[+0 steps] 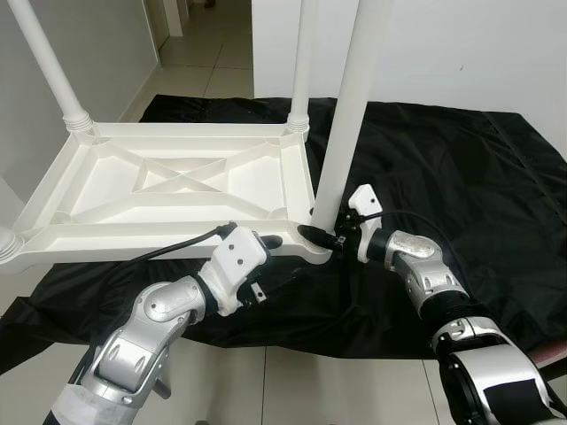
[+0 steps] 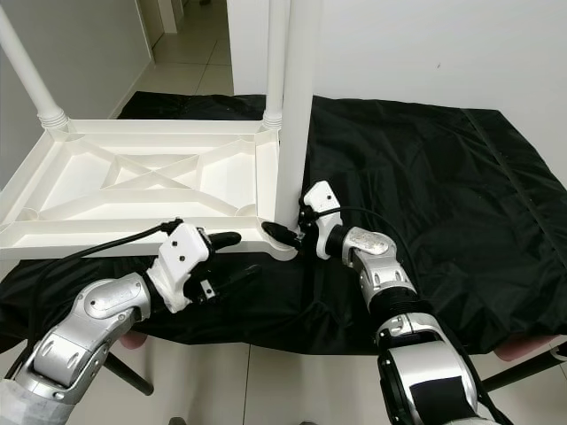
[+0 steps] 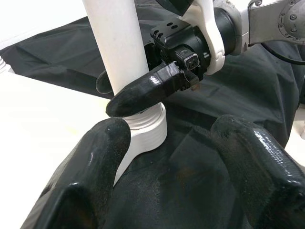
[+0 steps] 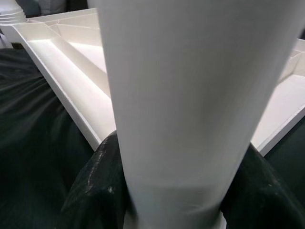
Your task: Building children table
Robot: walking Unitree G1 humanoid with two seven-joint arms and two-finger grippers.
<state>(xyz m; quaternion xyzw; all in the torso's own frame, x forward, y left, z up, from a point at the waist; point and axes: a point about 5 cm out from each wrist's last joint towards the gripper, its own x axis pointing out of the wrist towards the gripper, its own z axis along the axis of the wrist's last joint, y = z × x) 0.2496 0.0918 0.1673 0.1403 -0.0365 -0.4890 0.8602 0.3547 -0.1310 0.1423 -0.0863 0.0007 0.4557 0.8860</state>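
Tabletop [image 1: 177, 181] lies upside down on the black sheet [image 1: 461, 177], and I'm seating a leg [image 1: 350, 115] into its near right corner socket. My right gripper [image 1: 317, 236] is clamped around the leg's base; my left gripper [image 1: 264, 266] hovers beside that corner, fingers apart. Next I judge the leg needs twisting home while the frame is steadied. Its top is cut off, and whether it's fully seated is hard to tell.

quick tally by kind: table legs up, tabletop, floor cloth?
Table legs: 4, near-right leg held by the right gripper, far-right leg, far-left leg, near-left leg base
Tabletop: 1, white, upside down
Black cloth: 1
Total: 6
The left gripper is open by the tabletop's near edge.
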